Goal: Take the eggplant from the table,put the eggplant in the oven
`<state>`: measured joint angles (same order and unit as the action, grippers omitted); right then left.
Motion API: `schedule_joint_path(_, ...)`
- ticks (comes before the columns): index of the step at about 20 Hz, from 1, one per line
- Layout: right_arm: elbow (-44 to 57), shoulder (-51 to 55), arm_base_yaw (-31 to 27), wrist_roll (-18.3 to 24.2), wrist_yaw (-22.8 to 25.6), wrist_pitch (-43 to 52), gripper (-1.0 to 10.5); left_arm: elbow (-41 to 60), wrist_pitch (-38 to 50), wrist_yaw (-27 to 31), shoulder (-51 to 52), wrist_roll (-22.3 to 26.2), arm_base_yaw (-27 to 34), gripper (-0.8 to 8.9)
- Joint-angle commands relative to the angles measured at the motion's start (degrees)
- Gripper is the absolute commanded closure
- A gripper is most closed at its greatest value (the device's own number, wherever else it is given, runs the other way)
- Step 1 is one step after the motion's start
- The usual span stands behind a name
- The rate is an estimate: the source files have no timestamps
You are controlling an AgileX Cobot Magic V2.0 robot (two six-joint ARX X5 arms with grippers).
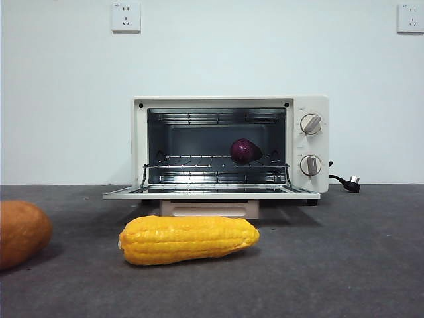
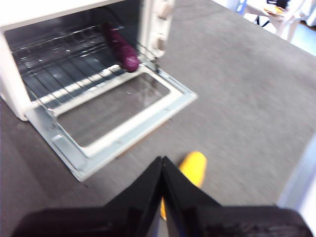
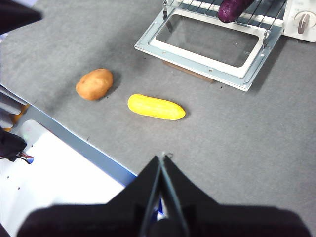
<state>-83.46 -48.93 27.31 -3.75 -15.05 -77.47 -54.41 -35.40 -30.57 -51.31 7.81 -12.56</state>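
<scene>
Eggplant [image 1: 244, 150] lying on wire rack [image 1: 199, 161] inside open oven [image 1: 228, 146], right side, off surface [image 1: 344, 252]. Smooth, firm, light, maybe slippery; best held round middle. Left gripper [image 2: 162, 163] fingers pinched together, empty. Right gripper [image 3: 162, 160] same. Bumpy yellow corn [image 1: 189, 239] out front.

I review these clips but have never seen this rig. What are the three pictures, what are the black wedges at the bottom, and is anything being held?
One low camera looks across the table; the other two sit on the robot's wrists. The black wedges are the left gripper and right gripper, both shut and holding nothing. The oven stands open, with the eggplant lying on its wire rack. In front of it lie a corn cob and an orange-brown vegetable.
</scene>
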Motion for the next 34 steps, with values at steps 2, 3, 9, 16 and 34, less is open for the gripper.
schedule_joint_path(2,0.04,1.77,0.11,0.5,-0.59,-1.38,9.6,0.24,6.27,-0.13,-7.72,-3.08,3.32,8.2)
schedule_joint_path(3,0.04,2.25,0.11,0.17,-0.59,-1.38,9.6,0.24,7.15,-0.61,-9.7,-3.21,4.28,8.2)
schedule_joint_path(9,0.04,5.68,0.11,-1.9,-0.57,-1.38,9.6,0.24,11.3,-5.11,-22.75,-3.45,11.65,8.2)
schedule_joint_path(16,0.04,9.94,0.11,-6.56,-0.57,-1.4,9.6,0.24,17.75,-12.13,-37.4,-4.9,16.17,8.2)
schedule_joint_path(34,0.07,12.79,0.11,-12.57,-0.59,-1.42,9.6,0.24,36.11,-14.82,-56.89,-11.65,7.39,8.2)
